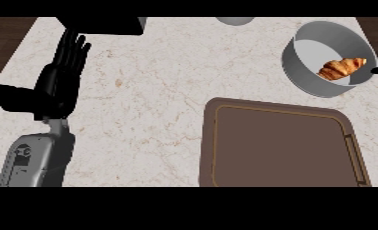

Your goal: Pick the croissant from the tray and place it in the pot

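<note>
Black left robot hand (pixel 59 81), fingers straight & spread, rests at left edge of pale marble surface (pixel 162 74), holding nothing; prob. idle since job looks done. Brown rectangular tray (pixel 280 144) carries nothing. Golden croissant (pixel 342 68) lies inside grey round pot (pixel 310 74), top right.
</note>
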### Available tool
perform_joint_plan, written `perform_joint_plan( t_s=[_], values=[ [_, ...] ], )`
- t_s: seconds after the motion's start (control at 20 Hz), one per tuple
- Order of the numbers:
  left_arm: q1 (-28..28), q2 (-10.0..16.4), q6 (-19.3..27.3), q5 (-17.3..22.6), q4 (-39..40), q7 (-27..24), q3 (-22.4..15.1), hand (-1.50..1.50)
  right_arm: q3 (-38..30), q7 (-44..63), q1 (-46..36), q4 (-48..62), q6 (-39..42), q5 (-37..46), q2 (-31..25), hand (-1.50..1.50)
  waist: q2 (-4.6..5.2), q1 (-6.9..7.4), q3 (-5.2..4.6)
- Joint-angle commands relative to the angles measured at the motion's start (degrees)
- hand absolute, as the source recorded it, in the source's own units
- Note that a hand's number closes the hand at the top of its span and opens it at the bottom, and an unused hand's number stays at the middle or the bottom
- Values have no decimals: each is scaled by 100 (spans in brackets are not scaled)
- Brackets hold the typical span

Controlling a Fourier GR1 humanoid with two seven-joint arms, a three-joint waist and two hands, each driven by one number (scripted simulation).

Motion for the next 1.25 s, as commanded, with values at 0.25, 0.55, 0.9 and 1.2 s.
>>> perform_joint_plan(
  t_s=[0.25,0.55,0.9,1.2],
  values=[
    [-46,57,-71,-14,37,-93,22,0,-771,-74,381,119,792,-790,-719,-150,72,40,26],
    [-119,4,-29,73,35,-34,84,0,-959,-74,695,107,1057,-993,-930,-150,100,66,41],
    [52,-60,-7,18,20,-147,39,0,-1179,-1,990,71,1317,-1222,-1279,-150,114,42,54],
    [-137,-24,-33,30,-125,89,-38,0,-1182,21,1120,-62,1262,-1245,-1334,-150,119,132,77]
  ],
)
